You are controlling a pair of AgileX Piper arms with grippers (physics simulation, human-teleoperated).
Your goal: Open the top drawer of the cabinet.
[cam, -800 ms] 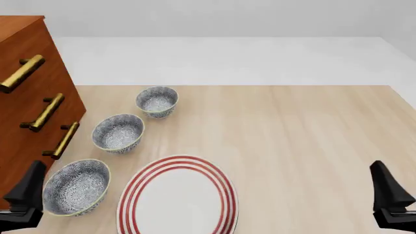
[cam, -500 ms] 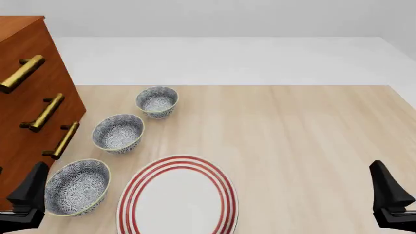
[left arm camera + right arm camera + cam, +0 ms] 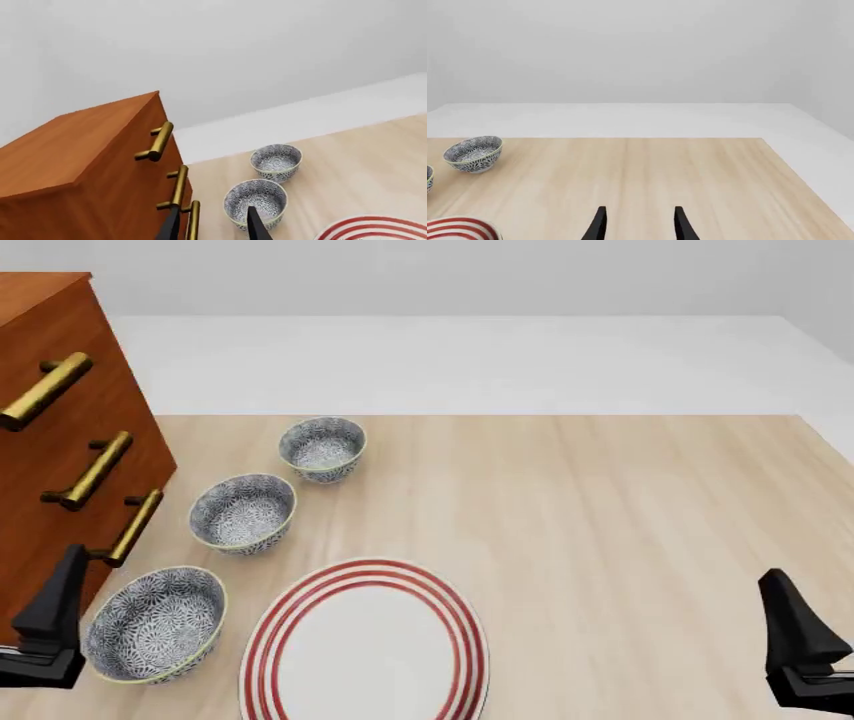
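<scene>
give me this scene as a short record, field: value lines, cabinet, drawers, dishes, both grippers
cabinet: reddish-brown cabinet at the table's left edge in the front view
top drawer: top drawer shut, flush with the front, brass bar handle untouched
lower drawers: two, both shut
dishes: three patterned bowls in a row beside the cabinet, striped plate nearer the arms
left gripper: left gripper open, holding nothing, pointed toward the lower handles
right gripper: right gripper open, above bare table
</scene>
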